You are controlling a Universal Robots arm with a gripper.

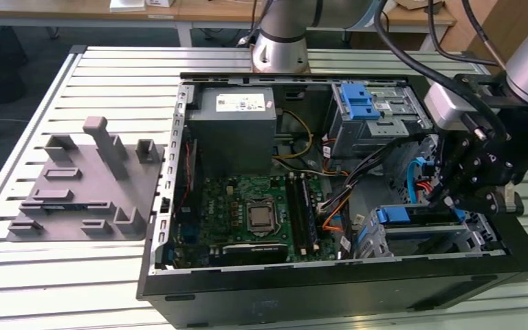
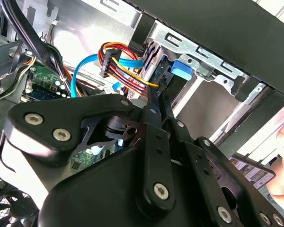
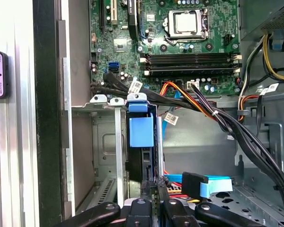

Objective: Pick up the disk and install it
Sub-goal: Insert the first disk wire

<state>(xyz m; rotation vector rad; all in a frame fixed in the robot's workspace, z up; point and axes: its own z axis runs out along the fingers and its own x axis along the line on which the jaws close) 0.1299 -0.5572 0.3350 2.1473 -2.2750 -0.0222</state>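
Observation:
The disk (image 1: 416, 214) stands on edge in the lower drive cage (image 1: 470, 237) at the exterior view's right, inside the open computer case. Its blue carrier frame (image 3: 141, 131) faces the first wrist view, with the dark drive body below it. My gripper (image 1: 444, 199) hangs just above that cage. In the first wrist view the gripper (image 3: 151, 185) has its black fingers drawn close together on the disk's thin edge. The second wrist view has the gripper (image 2: 154, 97) meeting at the disk's end, just short of the blue tab (image 2: 182, 69).
Orange, red and blue cables (image 3: 199, 101) run close beside the cage. The case also holds a motherboard (image 1: 255, 213), a grey power supply (image 1: 236, 120) and an upper cage with a blue latch (image 1: 363, 103). A grey fixture plate (image 1: 85, 185) lies on the slatted table.

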